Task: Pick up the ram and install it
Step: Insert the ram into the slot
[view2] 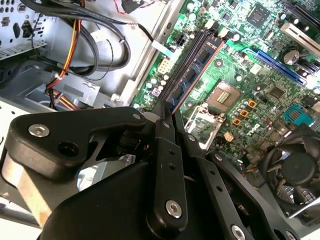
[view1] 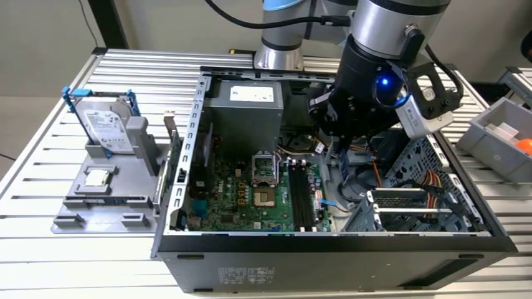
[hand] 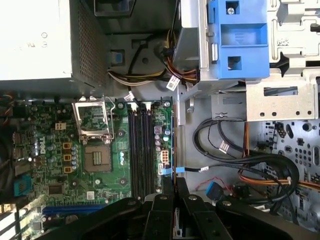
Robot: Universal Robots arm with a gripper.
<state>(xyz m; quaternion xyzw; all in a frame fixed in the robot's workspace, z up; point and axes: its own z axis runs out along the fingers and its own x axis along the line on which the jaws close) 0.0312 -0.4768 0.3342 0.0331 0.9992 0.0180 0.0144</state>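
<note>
Gripper: the gripper (view2: 169, 116) is seen low inside the open computer case (view1: 332, 246), beside the motherboard's memory slots (view1: 301, 196), in the exterior view toward that view's right of the board

Fingers: the black fingers (view2: 165, 150) are drawn narrowly together and are clamped on the edge of the ram

Ram: the ram (view2: 192, 75), a thin blue-green stick with dark chips, is held in the gripper and is seen in the second wrist view stretching away from the fingertips, lined up along the black memory slots; whether it is touching a slot cannot be told

Ram in first wrist view: its thin edge (hand: 173, 145) is seen rising from between the fingers, just beside the slots (hand: 140, 145)

Motherboard: the green motherboard (view1: 241, 199) is laid flat in the case floor, with the open processor socket (hand: 96, 159) near the slots

Outside the case: a grey fixture (view1: 108, 199) is placed on the table at the exterior view's left, with a silver hard drive (view1: 108, 128) in a blue-handled frame held upright and a small square silver chip (view1: 97, 177) laid near it

Table: the case is set on a slatted metal table (view1: 42, 187)
</note>
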